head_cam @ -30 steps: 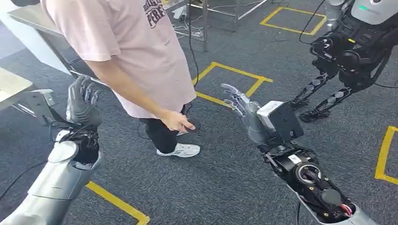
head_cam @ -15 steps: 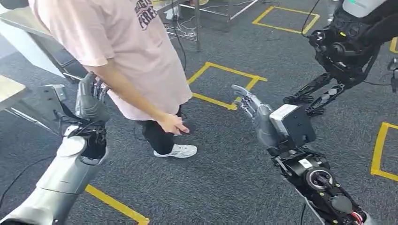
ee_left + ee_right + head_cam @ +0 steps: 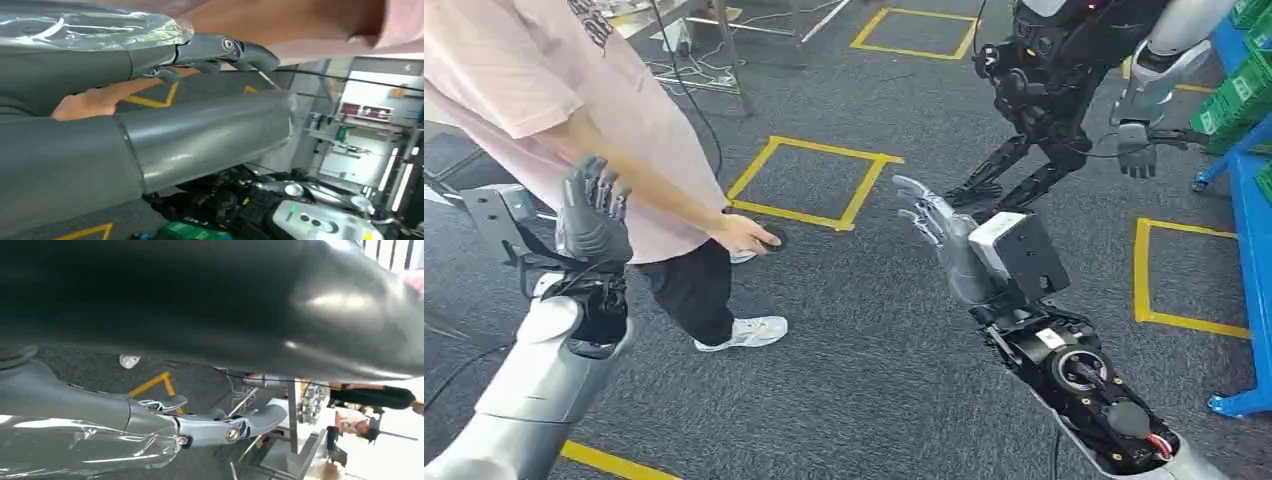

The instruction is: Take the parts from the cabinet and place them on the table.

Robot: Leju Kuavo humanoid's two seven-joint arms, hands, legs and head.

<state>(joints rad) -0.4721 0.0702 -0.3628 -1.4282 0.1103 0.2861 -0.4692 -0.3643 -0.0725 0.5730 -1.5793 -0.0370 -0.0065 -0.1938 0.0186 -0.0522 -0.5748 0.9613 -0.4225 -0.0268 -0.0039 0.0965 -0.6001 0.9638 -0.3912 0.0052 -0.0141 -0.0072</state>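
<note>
**Both hands empty, no part picked up yet**

Head view: the left hand (image 3: 592,212) is raised at about 9 o'clock with its fingers spread apart and nothing in them. The right hand (image 3: 939,232) reaches forward just right of centre, fingers extended and apart, also holding nothing. A person (image 3: 574,110) in a pink shirt stands at 10 o'clock, very close to the left hand. Another robot (image 3: 1054,85) stands at 1 o'clock, and a blue rack (image 3: 1254,190) with green crates sits at 3 o'clock. I cannot make out the parts, the cabinet or the table here.

Left wrist view: the left hand's fingers (image 3: 225,50) stretch out straight, gripping nothing.

Right wrist view: the right hand's fingers (image 3: 225,425) lie extended over dark carpet, free of any load.

Judging from this, the task is barely begun: fetching and placing both remain.
</note>
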